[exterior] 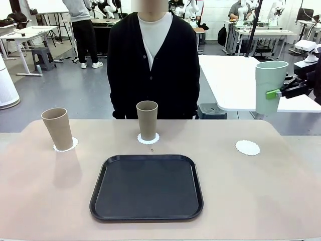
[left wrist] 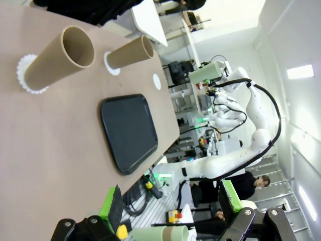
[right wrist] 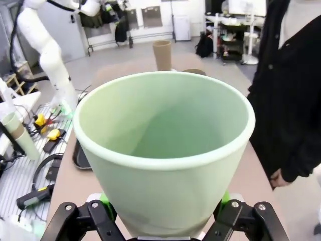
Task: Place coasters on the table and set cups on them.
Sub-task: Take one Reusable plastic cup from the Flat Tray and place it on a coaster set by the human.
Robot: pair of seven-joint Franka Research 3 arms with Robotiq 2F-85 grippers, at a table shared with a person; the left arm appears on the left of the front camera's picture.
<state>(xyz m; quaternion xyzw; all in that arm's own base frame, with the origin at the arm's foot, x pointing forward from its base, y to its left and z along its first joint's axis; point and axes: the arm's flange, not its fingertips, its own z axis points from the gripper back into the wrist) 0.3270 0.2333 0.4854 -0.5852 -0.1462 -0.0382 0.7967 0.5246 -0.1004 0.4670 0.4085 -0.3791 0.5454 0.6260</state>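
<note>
Nearest, the black tray point(exterior: 146, 187) lies on the worktop point(exterior: 45, 201). Beyond it, two tan cups point(exterior: 147, 120) stand on coasters point(exterior: 149, 138); right of it lies a bare coaster point(exterior: 248, 147), above which the right gripper point(exterior: 275, 93) clamps the mint cup point(exterior: 270, 86). The left gripper point(left wrist: 168, 208) has wide jaws.

1. Left tan cup point(exterior: 58, 129): tall, tapered, handleless, leaning slightly, on a lacy white coaster point(exterior: 66, 145) at the desk's point(exterior: 261, 191) far left.
2. Middle tan cup point(exterior: 147, 120): upright on a second coaster point(exterior: 148, 139), at the far middle.
3. Mint cup point(exterior: 270, 86): pale green, upright, held in the air above the desk's far right edge by the right hand point(exterior: 275, 94), clamped on its side.
4. Third coaster point(exterior: 248, 147): bare, flat on the desk at the right, below the mint cup.
</note>
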